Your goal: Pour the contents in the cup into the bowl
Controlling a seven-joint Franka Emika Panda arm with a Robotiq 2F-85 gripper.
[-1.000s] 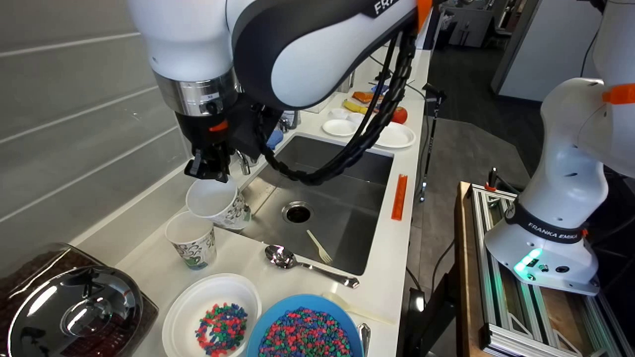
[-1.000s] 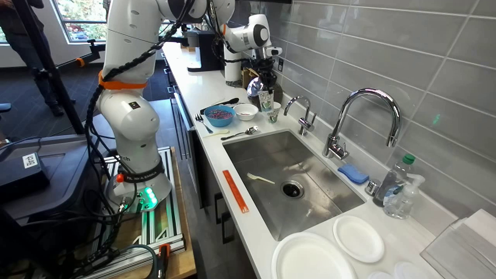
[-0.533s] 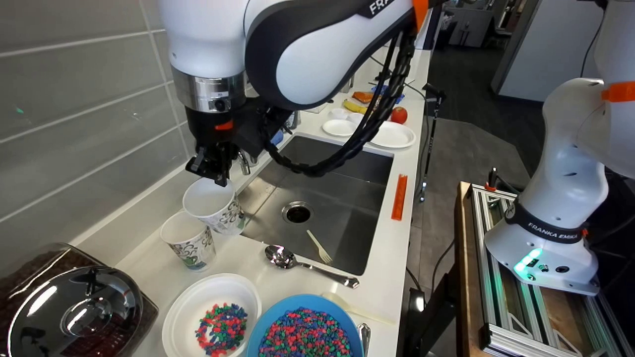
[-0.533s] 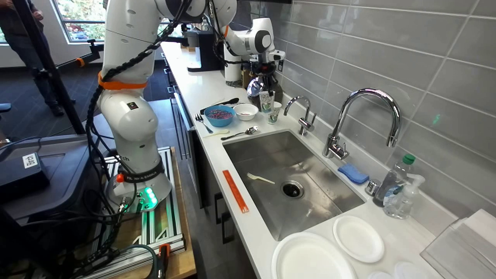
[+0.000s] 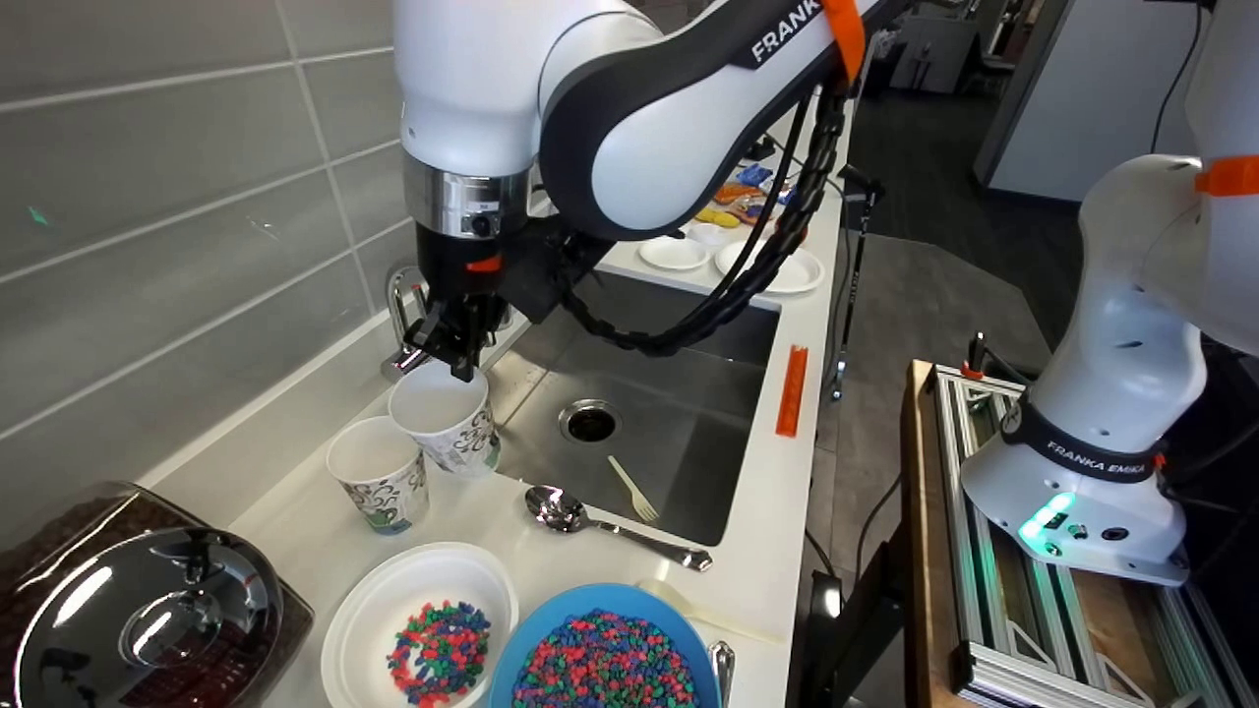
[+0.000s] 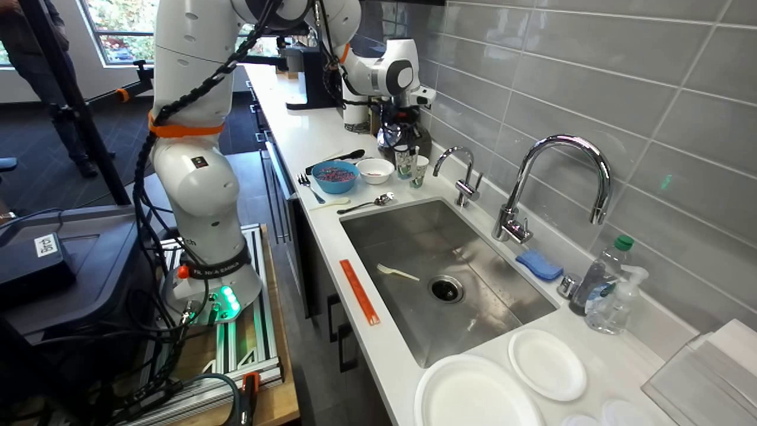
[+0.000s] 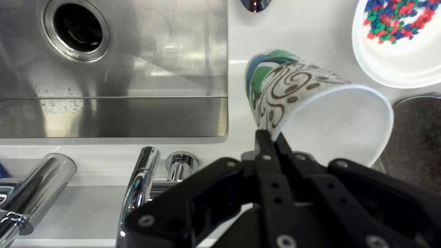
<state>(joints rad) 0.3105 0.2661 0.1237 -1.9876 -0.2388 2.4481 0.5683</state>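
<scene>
the white counter [image 6: 307, 130] runs along a gray tile wall [image 6: 591, 77]. a steel sink [image 6: 426, 236] is set into it, with a pale fork [image 5: 629, 484] lying inside and an orange strip [image 5: 792, 391] flat beside it. a large chrome faucet [image 6: 507, 225] stands by the wall, a blue sponge [image 6: 539, 264] near it. in an exterior view, a person [image 6: 35, 77], partly cut off, and a window [image 6: 127, 29] are visible. a white bowl [image 5: 366, 602] with some colored pellets [image 5: 462, 634] sits just beside a blue bowl [image 5: 590, 596] holding more of them.

gripper [image 7: 274, 136]: clenched on the cup [image 7: 320, 112], pinching one edge of its rim. the cup is below the gripper, its mouth toward the camera in the wrist view; the visible interior is white. a second patterned cup [image 5: 384, 482] stands just beside it. the held cup's base is clear of the counter.
</scene>
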